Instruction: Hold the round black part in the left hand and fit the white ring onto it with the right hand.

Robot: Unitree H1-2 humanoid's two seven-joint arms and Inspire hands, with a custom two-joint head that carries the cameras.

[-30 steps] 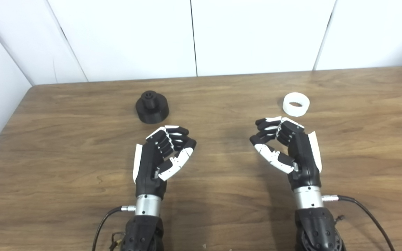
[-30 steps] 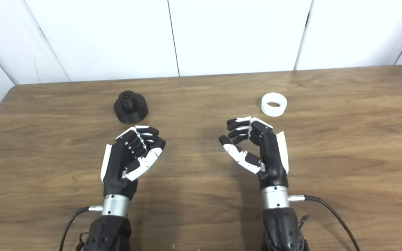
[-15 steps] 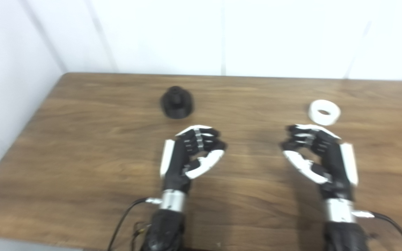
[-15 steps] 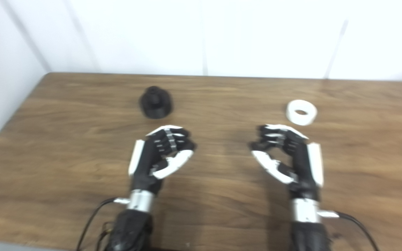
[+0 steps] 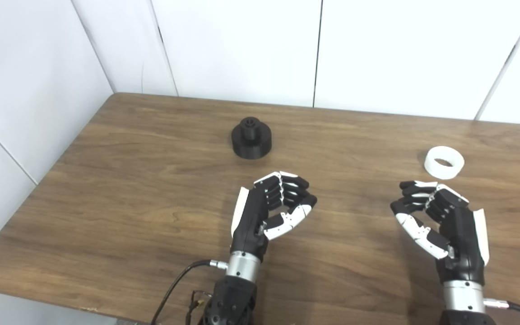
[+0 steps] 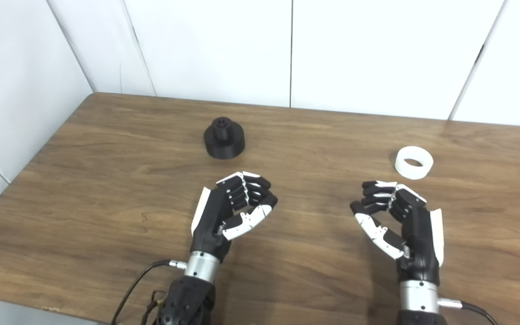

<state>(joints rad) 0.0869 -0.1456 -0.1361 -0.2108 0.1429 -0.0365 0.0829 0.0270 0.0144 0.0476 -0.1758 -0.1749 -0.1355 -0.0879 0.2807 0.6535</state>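
The round black part (image 5: 251,144) stands on the wooden table (image 5: 129,189), back and left of centre. The white ring (image 5: 444,162) lies flat on the table at the right. My left hand (image 5: 269,210) hovers just in front of the black part, a hand's length away, fingers half curled, thumb apart, holding nothing. My right hand (image 5: 440,216) is just in front of the ring, in the same half-curled pose, also empty. Both show the same way in the right eye view, left hand (image 6: 233,210) and right hand (image 6: 400,221).
White wall panels (image 5: 242,45) stand behind and to the left of the table. The table's left corner and front edge (image 5: 39,286) are in view. Cables (image 5: 174,289) trail from both wrists at the bottom.
The whole picture has shifted: the camera has turned left and now shows the left wall and the table's front edge. The hands, black part and ring keep their places relative to each other.
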